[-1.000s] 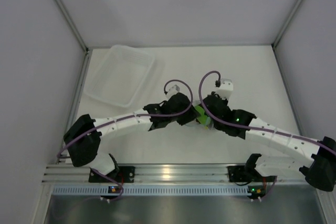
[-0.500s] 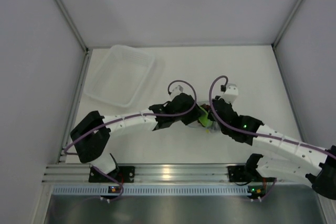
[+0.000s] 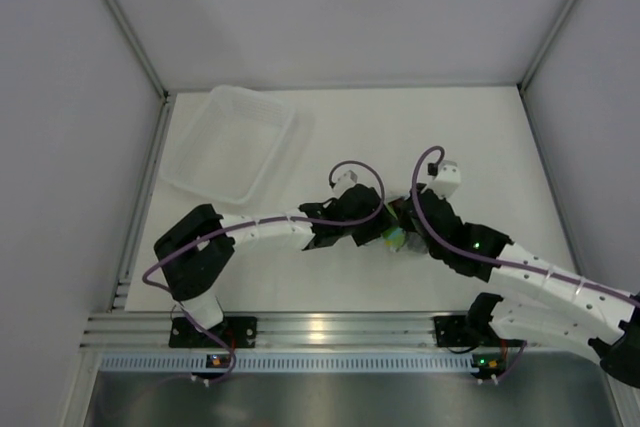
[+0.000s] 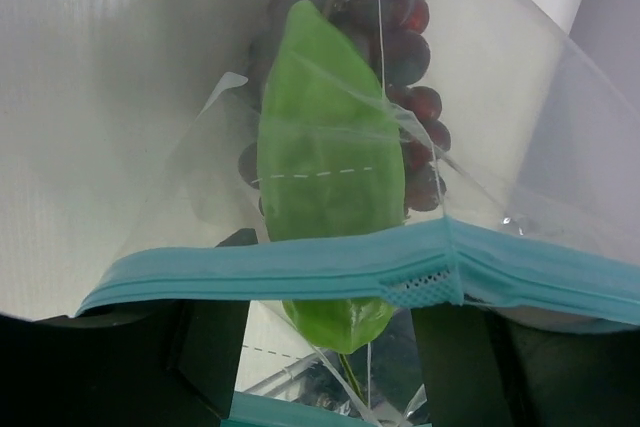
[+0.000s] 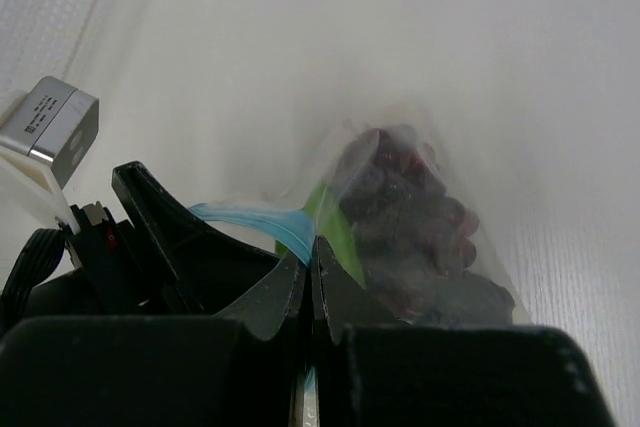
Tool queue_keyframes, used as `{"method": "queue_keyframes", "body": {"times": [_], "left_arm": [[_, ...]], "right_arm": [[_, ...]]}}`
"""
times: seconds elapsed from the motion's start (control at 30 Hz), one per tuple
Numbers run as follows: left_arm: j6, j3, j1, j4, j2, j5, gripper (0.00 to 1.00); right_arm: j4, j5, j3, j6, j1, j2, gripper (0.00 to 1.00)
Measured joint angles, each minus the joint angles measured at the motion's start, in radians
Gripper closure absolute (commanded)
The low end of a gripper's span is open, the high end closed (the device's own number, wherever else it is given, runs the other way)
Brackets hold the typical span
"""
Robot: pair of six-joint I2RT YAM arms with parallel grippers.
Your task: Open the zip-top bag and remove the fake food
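The zip-top bag (image 3: pixel 396 239) hangs between my two grippers at the table's centre. In the left wrist view its light blue zip strip (image 4: pixel 300 263) runs across just above my fingers. Behind the clear film sit the fake food pieces: a bright green oblong piece (image 4: pixel 330 147) and a dark red grape bunch (image 4: pixel 400 32). My left gripper (image 4: pixel 335 315) is open at the bag's mouth, and the green piece's tip hangs between its jaws without touching them. My right gripper (image 5: pixel 312 247) is shut on the zip strip, with the grapes (image 5: pixel 400 207) just beyond it.
A rigid translucent tub (image 3: pixel 230 142) stands at the back left. White walls and metal frame posts enclose the table on three sides. A metal rail (image 3: pixel 320 332) carrying the arm bases runs along the near edge.
Both grippers and the bag have shifted slightly right and toward the near edge. The left arm has stretched further across the table.
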Motion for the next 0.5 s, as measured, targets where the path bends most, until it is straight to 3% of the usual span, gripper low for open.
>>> {"method": "queue_keyframes", "body": {"times": [0.07, 0.2, 0.23, 0.37, 0.5], "left_arm": [[0.001, 0.008, -0.002, 0.003, 0.011, -0.002, 0.34], [0.005, 0.027, -0.006, 0.005, 0.029, -0.011, 0.44], [0.009, 0.033, -0.006, 0.005, 0.035, -0.011, 0.58], [0.012, 0.046, -0.007, 0.006, 0.054, -0.012, 0.78], [0.022, 0.048, -0.008, 0.01, 0.058, -0.014, 0.82]], "right_arm": [[-0.002, -0.006, -0.001, 0.0, -0.002, -0.003, 1.0], [-0.005, -0.015, -0.02, 0.0, -0.003, -0.023, 1.0], [-0.006, -0.015, -0.021, -0.001, -0.003, -0.027, 1.0], [-0.01, -0.016, -0.021, -0.003, -0.004, -0.036, 1.0], [-0.011, -0.015, -0.023, -0.008, -0.005, -0.036, 1.0]]}}
